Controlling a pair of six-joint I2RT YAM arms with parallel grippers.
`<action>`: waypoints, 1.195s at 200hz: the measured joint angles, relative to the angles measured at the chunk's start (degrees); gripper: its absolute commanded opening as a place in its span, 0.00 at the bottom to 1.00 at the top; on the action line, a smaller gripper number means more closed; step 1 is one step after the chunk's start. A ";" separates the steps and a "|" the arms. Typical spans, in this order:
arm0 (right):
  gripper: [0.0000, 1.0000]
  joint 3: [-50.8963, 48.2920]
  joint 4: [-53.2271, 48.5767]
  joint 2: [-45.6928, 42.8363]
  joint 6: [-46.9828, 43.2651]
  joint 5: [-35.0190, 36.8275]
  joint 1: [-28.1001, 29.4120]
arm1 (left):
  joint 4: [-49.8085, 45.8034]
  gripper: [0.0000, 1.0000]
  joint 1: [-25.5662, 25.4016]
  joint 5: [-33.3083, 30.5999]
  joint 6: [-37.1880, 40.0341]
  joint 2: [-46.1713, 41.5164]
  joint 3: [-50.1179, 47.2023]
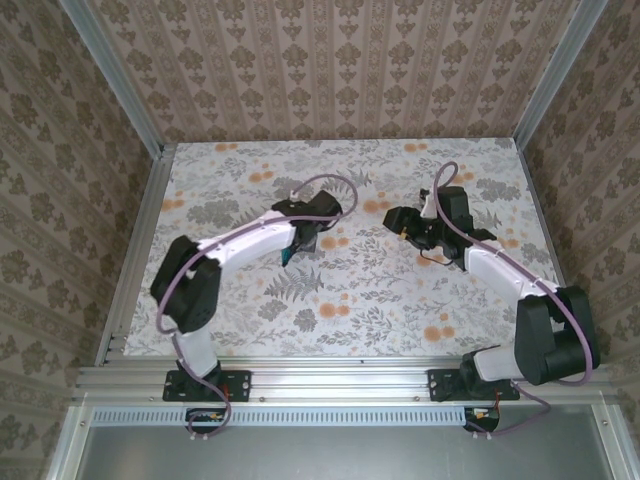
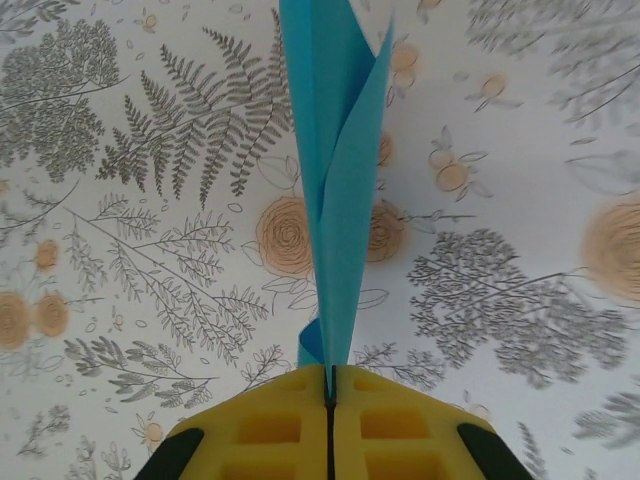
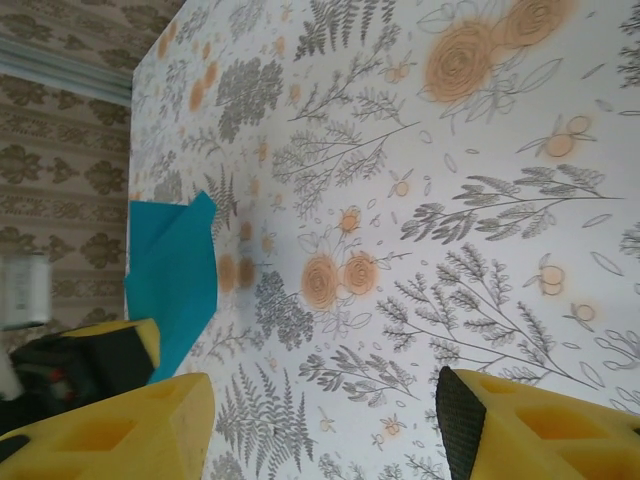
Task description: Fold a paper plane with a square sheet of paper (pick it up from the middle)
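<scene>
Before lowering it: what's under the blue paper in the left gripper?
The floral table lies under the folded teal paper in the left gripper; the strip it covers is hidden.

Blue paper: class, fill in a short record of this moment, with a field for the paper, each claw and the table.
blue paper: folded into layers, gripped at one end
left claw: shut on the blue paper
right claw: open, holding nothing, apart from the paper
table: floral-patterned top with grey ferns and orange flowers
</scene>
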 measured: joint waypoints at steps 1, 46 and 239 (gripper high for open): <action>0.63 0.00 -0.02 -0.02 0.00 0.02 -0.02 | -0.15 0.10 -0.09 -0.15 -0.02 0.22 0.09; 0.63 0.00 -1.73 -0.52 -0.46 1.92 -0.96 | -4.24 0.14 -3.82 -3.52 -1.40 11.28 7.76; 0.49 9.11 -9.75 7.34 -2.75 11.08 11.43 | 17.64 0.69 9.90 30.60 -0.35 -13.66 -9.68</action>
